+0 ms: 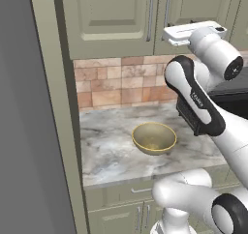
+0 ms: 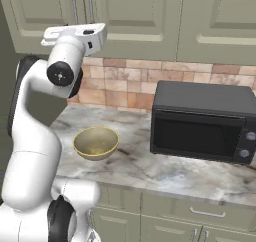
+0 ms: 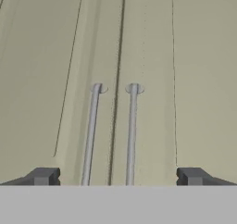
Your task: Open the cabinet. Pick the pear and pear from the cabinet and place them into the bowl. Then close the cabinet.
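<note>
Up high, the gripper (image 3: 115,177) is spread wide and empty, facing the closed cabinet (image 3: 152,42) with its 2 bar handles (image 3: 132,135) between the fingertips (image 3: 44,176). Below, the bowl (image 1: 154,137) sits on the marble counter (image 1: 106,151), beside the microwave (image 2: 202,121).

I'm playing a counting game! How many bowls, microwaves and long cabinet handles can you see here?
Bowls: 1, the golden-tan bowl on the counter.
Microwaves: 1, the black microwave.
Long handles on the cabinet: 2, the left handle and the right handle, side by side ahead of the open hand.
Total: 4.
</note>
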Available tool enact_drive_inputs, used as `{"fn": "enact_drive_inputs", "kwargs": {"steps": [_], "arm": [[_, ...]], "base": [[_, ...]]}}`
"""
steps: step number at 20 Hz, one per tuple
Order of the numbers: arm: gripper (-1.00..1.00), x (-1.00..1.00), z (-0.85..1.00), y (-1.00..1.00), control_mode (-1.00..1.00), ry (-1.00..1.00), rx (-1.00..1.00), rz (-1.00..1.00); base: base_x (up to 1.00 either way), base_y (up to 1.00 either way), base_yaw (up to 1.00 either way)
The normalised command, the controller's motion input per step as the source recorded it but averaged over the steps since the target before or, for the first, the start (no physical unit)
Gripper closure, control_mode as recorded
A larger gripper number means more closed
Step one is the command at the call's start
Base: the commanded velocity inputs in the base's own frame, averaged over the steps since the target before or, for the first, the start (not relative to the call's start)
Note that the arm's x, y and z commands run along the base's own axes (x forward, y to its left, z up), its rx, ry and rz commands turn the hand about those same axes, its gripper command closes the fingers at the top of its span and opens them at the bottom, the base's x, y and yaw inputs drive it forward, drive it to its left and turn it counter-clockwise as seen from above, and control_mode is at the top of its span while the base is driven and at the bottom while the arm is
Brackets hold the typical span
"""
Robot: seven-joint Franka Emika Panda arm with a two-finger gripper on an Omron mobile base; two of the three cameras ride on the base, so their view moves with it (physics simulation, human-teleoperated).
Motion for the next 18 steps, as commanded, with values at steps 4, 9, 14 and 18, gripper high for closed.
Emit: {"fn": "enact_drive_inputs", "kwargs": {"steps": [4, 9, 14, 18], "arm": [[-1.00, 0.66, 0.00, 0.00, -1.00, 0.00, 0.00, 0.00], [-1.00, 0.67, 0.00, 0.00, -1.00, 0.00, 0.00, 0.00], [-1.00, 0.67, 0.00, 0.00, -1.00, 0.06, 0.00, 0.00], [-1.00, 0.66, 0.00, -0.01, -1.00, 0.16, 0.00, 0.00]], "base": [[0.00, 0.00, 0.00], [0.00, 0.00, 0.00], [0.00, 0.00, 0.00], [0.00, 0.00, 0.00]]}}
